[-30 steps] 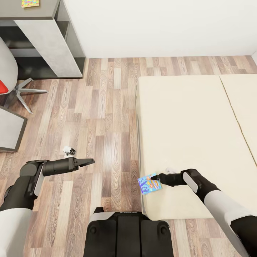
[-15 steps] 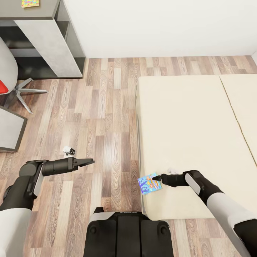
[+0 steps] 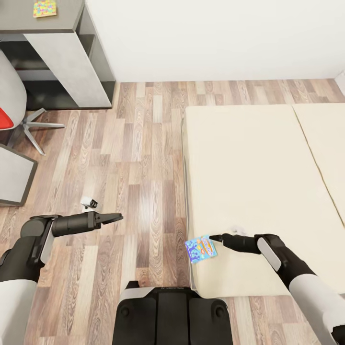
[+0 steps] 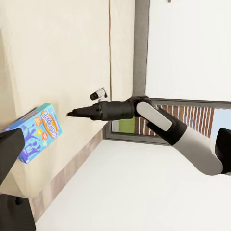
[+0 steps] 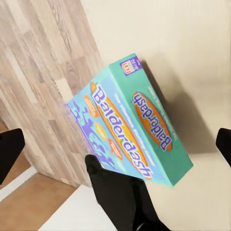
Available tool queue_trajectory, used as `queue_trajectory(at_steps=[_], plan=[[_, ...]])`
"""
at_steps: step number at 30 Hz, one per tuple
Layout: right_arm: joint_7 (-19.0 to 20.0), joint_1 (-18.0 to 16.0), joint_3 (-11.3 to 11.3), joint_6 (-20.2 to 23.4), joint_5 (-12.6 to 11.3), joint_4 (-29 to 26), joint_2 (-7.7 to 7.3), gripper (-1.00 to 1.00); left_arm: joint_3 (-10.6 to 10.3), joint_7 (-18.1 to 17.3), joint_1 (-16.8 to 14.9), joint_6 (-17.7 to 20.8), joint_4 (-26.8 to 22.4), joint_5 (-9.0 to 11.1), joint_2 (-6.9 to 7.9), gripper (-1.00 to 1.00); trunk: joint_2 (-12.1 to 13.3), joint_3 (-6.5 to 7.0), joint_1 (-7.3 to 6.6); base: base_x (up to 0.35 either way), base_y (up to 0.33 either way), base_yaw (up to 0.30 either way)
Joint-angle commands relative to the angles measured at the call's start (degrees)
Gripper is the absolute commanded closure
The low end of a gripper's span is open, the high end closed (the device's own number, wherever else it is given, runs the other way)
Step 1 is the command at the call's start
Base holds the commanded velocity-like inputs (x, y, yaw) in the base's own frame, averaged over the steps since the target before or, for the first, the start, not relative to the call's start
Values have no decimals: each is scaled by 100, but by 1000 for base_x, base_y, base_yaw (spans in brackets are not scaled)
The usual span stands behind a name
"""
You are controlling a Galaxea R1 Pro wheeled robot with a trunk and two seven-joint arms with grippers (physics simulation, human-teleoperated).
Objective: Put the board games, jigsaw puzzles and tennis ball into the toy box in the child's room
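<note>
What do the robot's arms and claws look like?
Each arm is white near the body, then black with a pale grey panel. The left claw and the right claw are slim, black and pointed. No cables or markings show.

The board game (image 3: 201,248) lies on the bed (image 3: 249,182) at its near left corner, overhanging the edge above the floor (image 3: 139,158). The right gripper (image 3: 214,237) sits just to the game's right, over the mattress, its tip at the box's edge. The left gripper (image 3: 117,217) hangs over the floor, well to the left of the game and the bed. A small camera sits on the arm just behind and left of the left gripper. Far behind it stands the table (image 3: 52,43), a jigsaw puzzle (image 3: 44,8) on top, a chair (image 3: 17,110) beside it.
</note>
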Motion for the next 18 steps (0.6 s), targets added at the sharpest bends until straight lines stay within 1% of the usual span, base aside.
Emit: queue_trajectory(at_steps=[1, 6, 10, 15, 18], plan=[[12, 164, -149, 24, -11, -306, -22, -100, 2, -25, -1, 47, 16, -8, 22, -100, -8, 3, 4, 0, 0, 0], [102, 619, -564, 69, -8, -1133, -50, -100, 16, -25, 16, -79, 43, -1, 86, -100, -8, 49, 4, 0, 0, 0], [204, 981, -843, 87, -7, -1709, -70, -100, 26, -25, 99, -158, 53, 2, 150, -100, -8, 87, 4, 0, 0, 0], [351, 1374, -1140, 94, -8, -2209, -83, -100, 44, -25, 222, -205, 57, -1, 257, -100, -8, 133, 4, 0, 0, 0], [503, 1606, -1309, 81, -7, -2436, -86, -100, 48, -25, 318, -217, 58, -12, 331, -100, -8, 161, 4, 0, 0, 0]])
